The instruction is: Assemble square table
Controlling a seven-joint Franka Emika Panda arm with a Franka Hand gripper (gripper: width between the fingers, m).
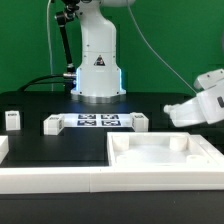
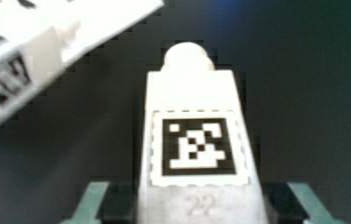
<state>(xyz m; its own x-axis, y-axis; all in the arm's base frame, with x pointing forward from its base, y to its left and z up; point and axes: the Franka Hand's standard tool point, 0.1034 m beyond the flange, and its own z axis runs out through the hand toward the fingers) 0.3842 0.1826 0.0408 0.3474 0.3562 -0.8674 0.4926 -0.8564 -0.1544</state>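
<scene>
Fingers [image 2: 97,203] pinching one white leg [image 2: 193,90].
Long axis runs straight out from the grip, rounded tip foremost, tag [image 2: 195,145] in plain view.

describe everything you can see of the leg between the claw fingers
The leg is a white, plastic-looking block with flat faces, narrowing to a rounded tip at its far end. A black-and-white tag in a dotted border sits on the face toward the wrist camera. It points away from the claw, whose fingers flank its near end and press on it. Behind it lies the black table surface; nothing else visibly touches it.
</scene>
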